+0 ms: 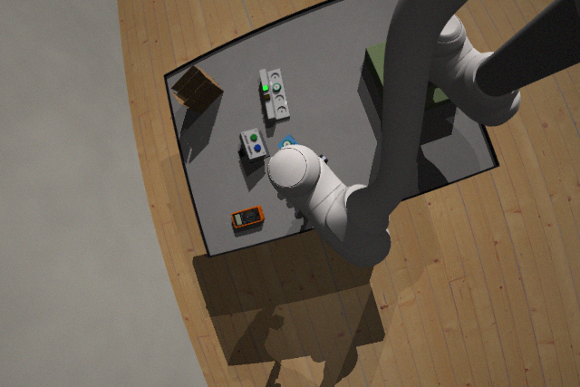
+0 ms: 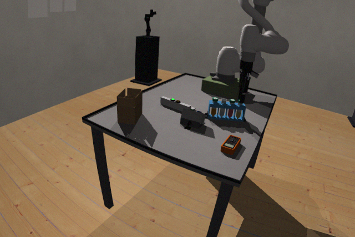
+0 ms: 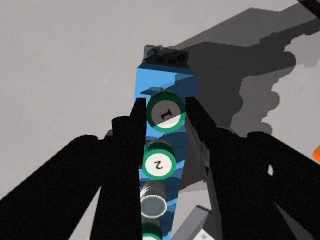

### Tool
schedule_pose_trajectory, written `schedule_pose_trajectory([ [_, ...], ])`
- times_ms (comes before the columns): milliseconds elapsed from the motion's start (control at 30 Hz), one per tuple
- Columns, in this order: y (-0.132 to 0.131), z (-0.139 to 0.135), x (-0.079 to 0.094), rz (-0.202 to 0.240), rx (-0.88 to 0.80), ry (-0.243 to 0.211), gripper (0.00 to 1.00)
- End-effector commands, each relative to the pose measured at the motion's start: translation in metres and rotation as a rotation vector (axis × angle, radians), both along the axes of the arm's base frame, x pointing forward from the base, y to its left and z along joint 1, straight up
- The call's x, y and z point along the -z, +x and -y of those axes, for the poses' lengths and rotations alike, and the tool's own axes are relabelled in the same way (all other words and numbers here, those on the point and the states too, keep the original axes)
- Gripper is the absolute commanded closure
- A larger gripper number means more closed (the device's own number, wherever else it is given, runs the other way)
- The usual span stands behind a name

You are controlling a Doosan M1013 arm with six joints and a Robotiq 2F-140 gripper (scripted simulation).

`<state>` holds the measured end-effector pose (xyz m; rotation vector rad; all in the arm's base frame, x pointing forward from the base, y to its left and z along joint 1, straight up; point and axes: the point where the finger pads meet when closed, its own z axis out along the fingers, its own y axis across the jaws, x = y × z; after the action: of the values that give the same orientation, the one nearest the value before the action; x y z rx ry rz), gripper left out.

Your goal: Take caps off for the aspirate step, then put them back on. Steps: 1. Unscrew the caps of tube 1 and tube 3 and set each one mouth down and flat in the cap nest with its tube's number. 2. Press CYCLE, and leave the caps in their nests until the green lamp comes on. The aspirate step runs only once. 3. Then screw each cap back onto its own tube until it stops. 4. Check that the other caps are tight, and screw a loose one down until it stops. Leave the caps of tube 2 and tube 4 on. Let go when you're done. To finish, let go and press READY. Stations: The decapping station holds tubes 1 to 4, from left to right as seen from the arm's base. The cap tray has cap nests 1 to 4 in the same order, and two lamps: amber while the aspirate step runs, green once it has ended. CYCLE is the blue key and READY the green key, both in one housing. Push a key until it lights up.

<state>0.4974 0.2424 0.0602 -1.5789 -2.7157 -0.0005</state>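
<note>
In the wrist view my gripper (image 3: 165, 112) is shut on the green-rimmed cap marked 1 (image 3: 166, 111). It holds the cap over the end tube of the blue rack (image 3: 165, 85); I cannot tell whether cap and tube touch. Behind it, tube 2 (image 3: 158, 163) wears its cap, the following tube (image 3: 152, 202) stands open, and the last cap (image 3: 151, 232) shows at the edge. In the exterior view the gripper (image 2: 241, 96) stands upright at the rack's right end (image 2: 226, 110). On the cap tray (image 1: 275, 93) the green lamp (image 1: 265, 88) is lit and one green cap (image 1: 276, 88) lies in a nest.
The key housing (image 1: 253, 143) with the green key (image 1: 254, 137) and the blue key (image 1: 256, 147) stands beside the rack. An orange multimeter (image 1: 246, 217) lies near the table's edge. A cardboard box (image 1: 197, 88) stands at a far corner. The arm's green base block (image 2: 219, 85) stands behind the rack.
</note>
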Motion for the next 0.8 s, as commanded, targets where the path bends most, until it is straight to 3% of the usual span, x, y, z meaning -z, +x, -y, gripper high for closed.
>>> schedule_pose_trajectory([
  [0, 0.0004, -0.0003, -0.0007, 0.001, 0.000, 0.001, 0.70],
  [33, 0.0004, -0.0003, -0.0007, 0.001, 0.000, 0.001, 0.59],
  [700, 0.0004, -0.0003, -0.0007, 0.001, 0.000, 0.001, 0.59],
  [767, 0.0004, -0.0003, 0.0003, 0.001, -0.080, 0.001, 0.59],
])
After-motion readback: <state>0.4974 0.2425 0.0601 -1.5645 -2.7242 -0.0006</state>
